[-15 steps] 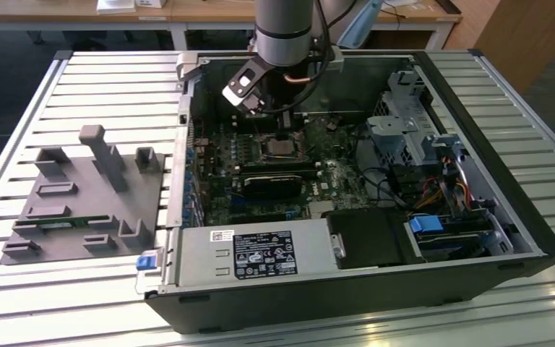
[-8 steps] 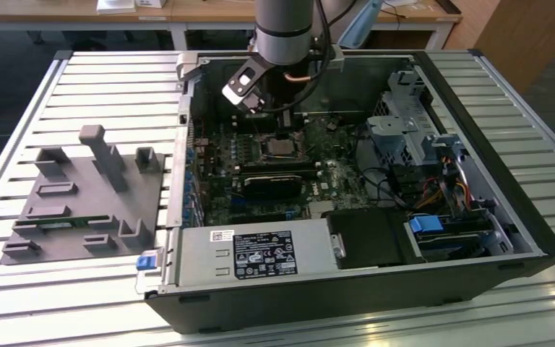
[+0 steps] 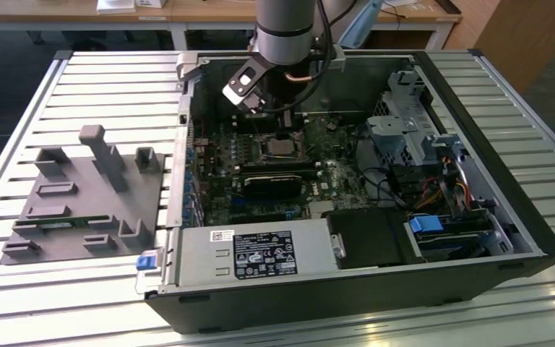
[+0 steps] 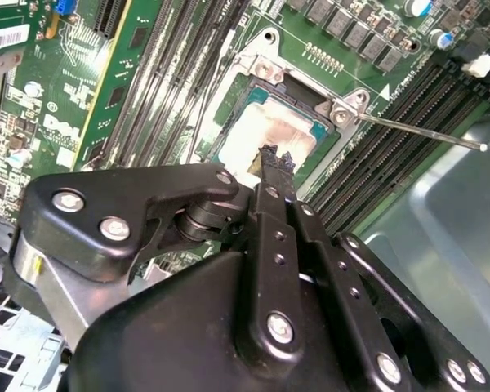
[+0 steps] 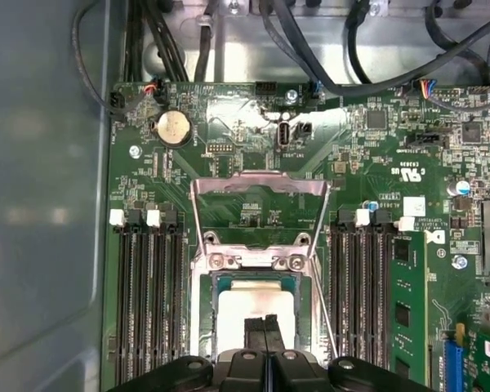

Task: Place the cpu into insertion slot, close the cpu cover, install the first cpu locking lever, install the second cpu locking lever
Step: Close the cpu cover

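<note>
Cpu (image 5: 238, 309) is what we find seated flat in the insertion slot (image 4: 302, 96), its pale metal top facing up, near the middle of the green board inside the open computer case (image 3: 355, 293). In both wrist views the gripper (image 4: 273, 158) hangs directly over the chip with its two black fingers pressed together and nothing between them; we cannot tell whether the tips touch the metal or sit just above it. In the first wrist view the cpu cover (image 5: 261, 186) seems to stand raised from its hinge beside the socket, with green board showing through its cut-out. A thin lever rod (image 4: 416, 131) sticks out sideways from the socket's corner. Long black memory slots (image 5: 151, 302) run on both sides of the socket. In the exterior view the arm (image 3: 285, 29) comes down from the top centre of the frame into the case. The case lies on its side on a slatted aluminium table (image 3: 95, 72). A grey fixture plate (image 3: 84, 195) with upright pegs sits on the slats at the exterior view's left, just beside the case. A labelled power supply (image 3: 258, 253) fills the case's near edge. Wooden desks (image 3: 210, 11) line the top of the frame, and a wooden cabinet (image 3: 519, 29) stands at the upper right.
</note>
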